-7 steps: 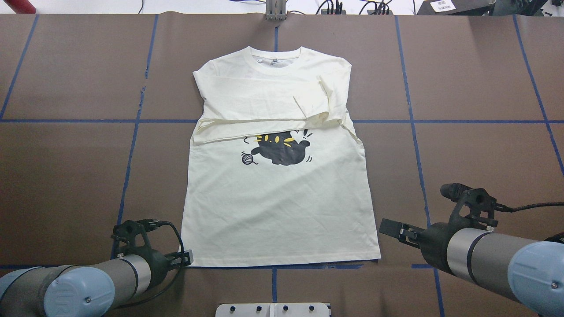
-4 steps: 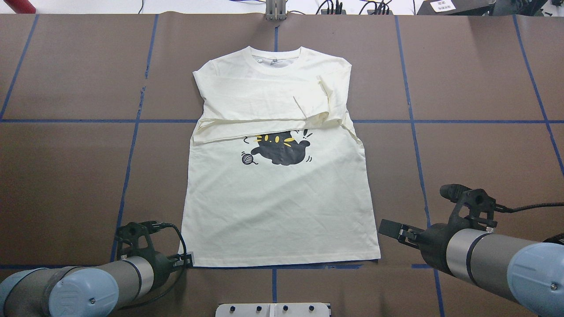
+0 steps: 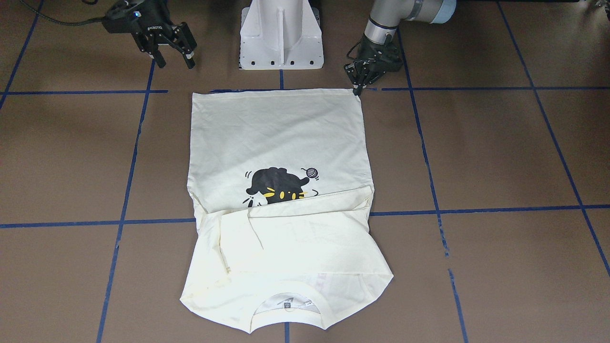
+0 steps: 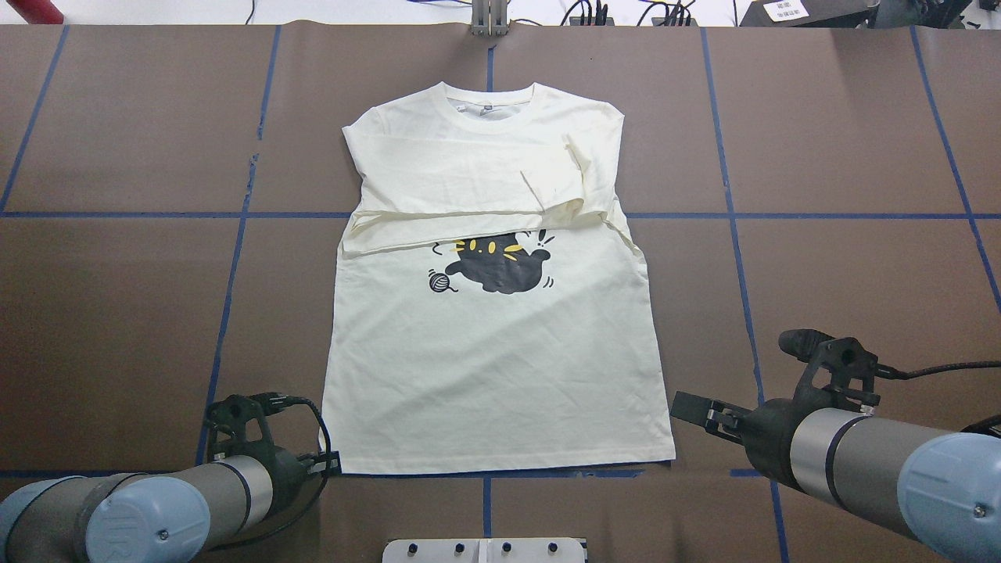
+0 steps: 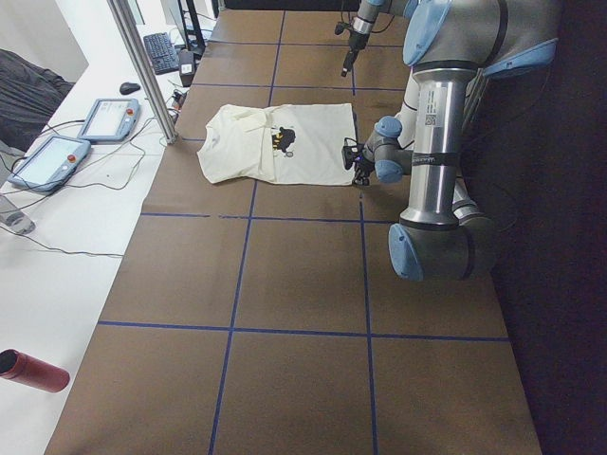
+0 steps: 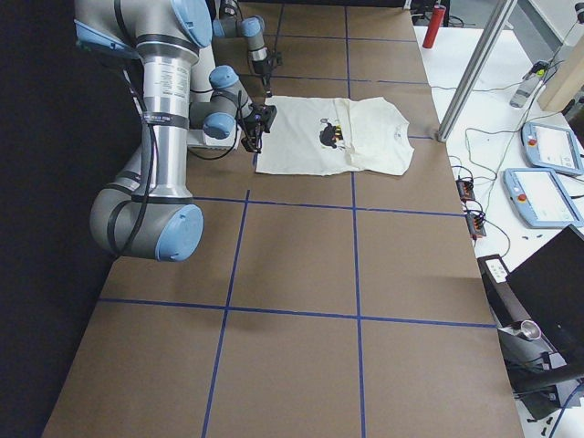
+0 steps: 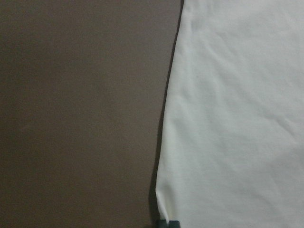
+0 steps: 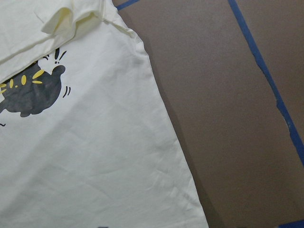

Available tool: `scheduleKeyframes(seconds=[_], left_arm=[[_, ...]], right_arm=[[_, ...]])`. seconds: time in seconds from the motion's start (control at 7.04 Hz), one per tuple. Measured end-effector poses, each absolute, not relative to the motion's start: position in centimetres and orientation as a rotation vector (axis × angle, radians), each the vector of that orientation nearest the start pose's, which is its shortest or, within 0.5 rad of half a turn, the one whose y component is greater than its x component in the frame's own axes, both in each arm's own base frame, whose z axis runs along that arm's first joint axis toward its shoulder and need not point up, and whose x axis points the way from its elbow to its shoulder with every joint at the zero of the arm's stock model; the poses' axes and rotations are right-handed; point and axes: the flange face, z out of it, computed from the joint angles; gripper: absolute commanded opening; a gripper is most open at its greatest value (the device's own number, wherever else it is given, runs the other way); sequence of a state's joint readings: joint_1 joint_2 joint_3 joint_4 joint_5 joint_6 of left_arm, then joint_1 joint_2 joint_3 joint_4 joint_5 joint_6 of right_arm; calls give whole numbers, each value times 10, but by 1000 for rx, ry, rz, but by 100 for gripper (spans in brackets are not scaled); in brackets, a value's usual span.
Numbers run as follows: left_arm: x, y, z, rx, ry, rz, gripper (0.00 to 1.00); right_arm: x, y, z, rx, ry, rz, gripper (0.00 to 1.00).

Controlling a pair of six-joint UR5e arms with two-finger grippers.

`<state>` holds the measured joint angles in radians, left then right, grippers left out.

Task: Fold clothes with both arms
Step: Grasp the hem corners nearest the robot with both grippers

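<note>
The cream T-shirt (image 4: 500,375) lies flat with the black cat print (image 4: 500,262) up, its sleeves folded across the chest and its hem toward me. My left gripper (image 4: 332,464) is at the hem's left corner. In the front view (image 3: 357,88) its fingers stand together on that corner. The left wrist view shows a fingertip (image 7: 168,223) at the cloth's edge (image 7: 164,142), with a small pucker there. My right gripper (image 4: 687,407) is open and empty, above the table just outside the hem's right corner, as the front view (image 3: 175,59) also shows.
The white pedestal base (image 3: 281,33) stands just behind the hem. Blue tape lines (image 4: 735,219) cross the brown table. Two teach pendants (image 5: 109,118), a metal post (image 5: 142,66) and a red bottle (image 5: 33,370) are off the table's far side.
My left gripper has closed on the hem corner. My right arm has shifted only a little. The shirt has not moved.
</note>
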<state>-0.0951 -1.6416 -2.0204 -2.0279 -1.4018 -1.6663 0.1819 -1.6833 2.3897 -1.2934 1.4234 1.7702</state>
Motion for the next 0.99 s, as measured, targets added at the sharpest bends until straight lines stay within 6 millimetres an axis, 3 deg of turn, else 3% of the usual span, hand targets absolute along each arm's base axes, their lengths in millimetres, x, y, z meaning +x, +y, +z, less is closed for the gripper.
scheduleKeyframes(seconds=[0.28,0.71,0.99], left_arm=[[488,-198,359,159,986,-253,0],[470,-204,333,175,1040,-257,0],[460,-207,319,182,1071,-268,0]], right_arm=[[-360,-213,307,126,-979,418,74],[-384,-193,331,82,-925,415,70],[-409,-184,358,89,-869,397,58]])
